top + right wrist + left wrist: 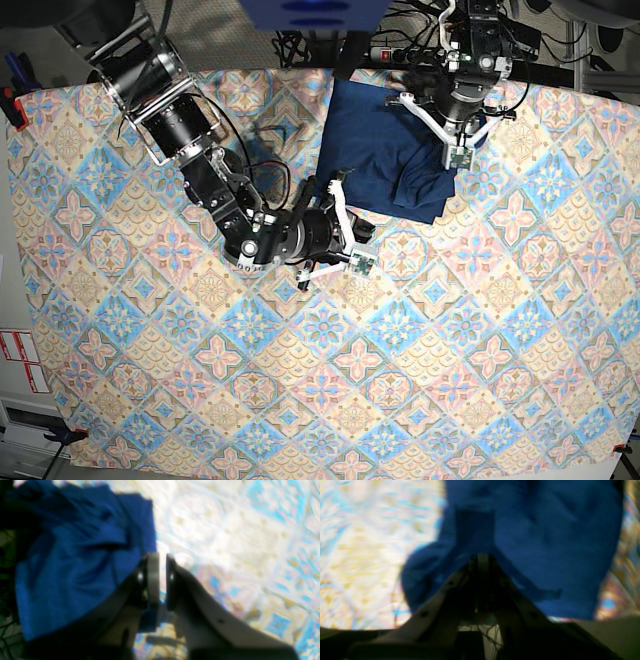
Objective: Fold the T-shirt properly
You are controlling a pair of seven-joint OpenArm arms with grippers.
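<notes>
Base view, looking straight down, showed a plain dark navy-blue T-shirt (385, 150) of soft thin knit lying partly bunched at the far middle of a table covered with a patterned cloth (330, 370) of blue, pink and cream tiles. The left gripper (456, 148), on this view's right, sat over the shirt's near right part, where the fabric was doubled into a thick lump. Its wrist view showed the jaws drawn together with blue cloth lying below their tips (480, 555), so it looked empty above the shirt, though blur left this uncertain. The right gripper (345, 228), on this view's left, lay just beside the shirt's near left edge, touching no fabric that could be seen; its wrist view showed the two pads (153, 577) a narrow slit apart with bare tablecloth between them. As a judgement, the risk was an uneven fold: if only one arm took hold, a pull could drag the whole garment, twist it, or let the thin knit slip free.
</notes>
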